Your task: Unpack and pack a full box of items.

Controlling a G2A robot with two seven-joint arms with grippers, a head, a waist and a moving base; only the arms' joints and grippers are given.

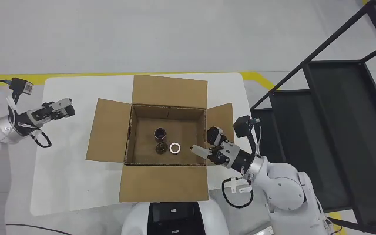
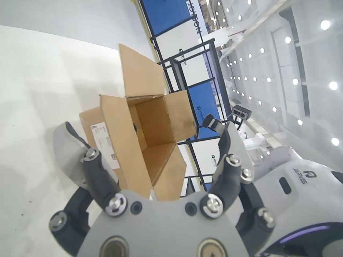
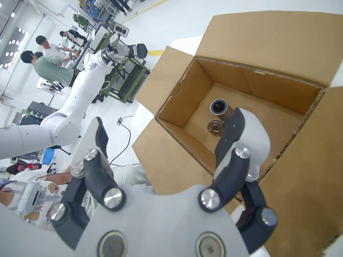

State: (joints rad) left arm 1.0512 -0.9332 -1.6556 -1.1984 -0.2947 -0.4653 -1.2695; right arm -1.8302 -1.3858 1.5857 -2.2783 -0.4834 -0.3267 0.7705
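Cardboard box (image 1: 169,91), metal cylinder (image 1: 160,134), flat rings (image 1: 175,147) inside, left hand (image 1: 67,108) apart, right hand (image 1: 205,141) apart

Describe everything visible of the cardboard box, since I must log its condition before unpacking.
The cardboard box is plain brown corrugated board, standing upright on the white table, open, all four flaps folded outward. A white label sits on one outer face. On its floor sit a dark cylinder, a small flange and a pale ring; most of the floor is bare. The right gripper, open, hangs over its rim on the robot's right; contact cannot be told.
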